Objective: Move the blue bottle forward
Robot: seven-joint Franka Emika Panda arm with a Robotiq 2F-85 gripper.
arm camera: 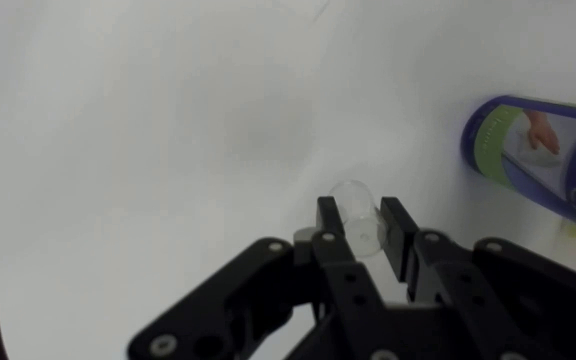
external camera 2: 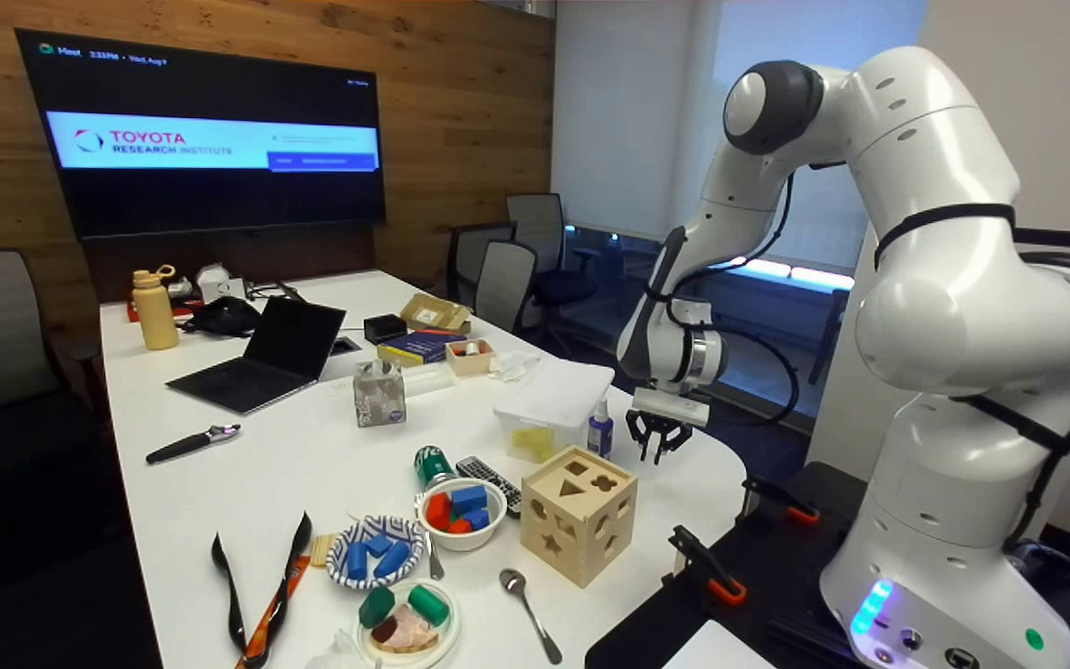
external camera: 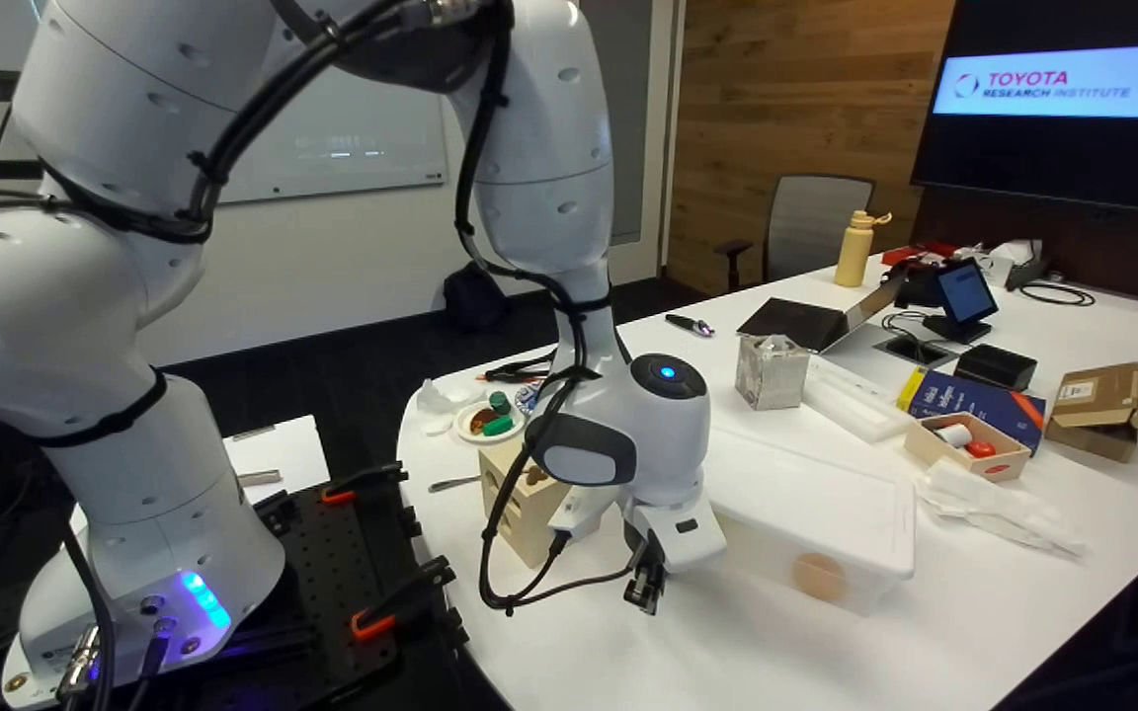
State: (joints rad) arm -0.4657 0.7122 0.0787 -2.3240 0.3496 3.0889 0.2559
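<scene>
The blue bottle (external camera 2: 600, 435) stands upright on the white table in an exterior view, between the wooden box and my gripper (external camera 2: 650, 455). In the wrist view the bottle (arm camera: 538, 150) is at the right, with a blue body and green label band; its top is cut off. In an exterior view (external camera: 645, 595) my gripper hangs above the table and the bottle is hidden. In the wrist view my gripper (arm camera: 359, 210) is apart from the bottle, its fingers closed around a small clear cylindrical cap (arm camera: 364, 235). The cap is too small to make out in both exterior views.
A clear bin with a white lid (external camera 2: 558, 395) stands right beside the bottle. The wooden shape box (external camera 2: 581, 516) stands nearer the robot base. A remote (external camera 2: 490, 483), a bowl of blocks (external camera 2: 431, 520) and a spoon (external camera 2: 530, 613) lie around it.
</scene>
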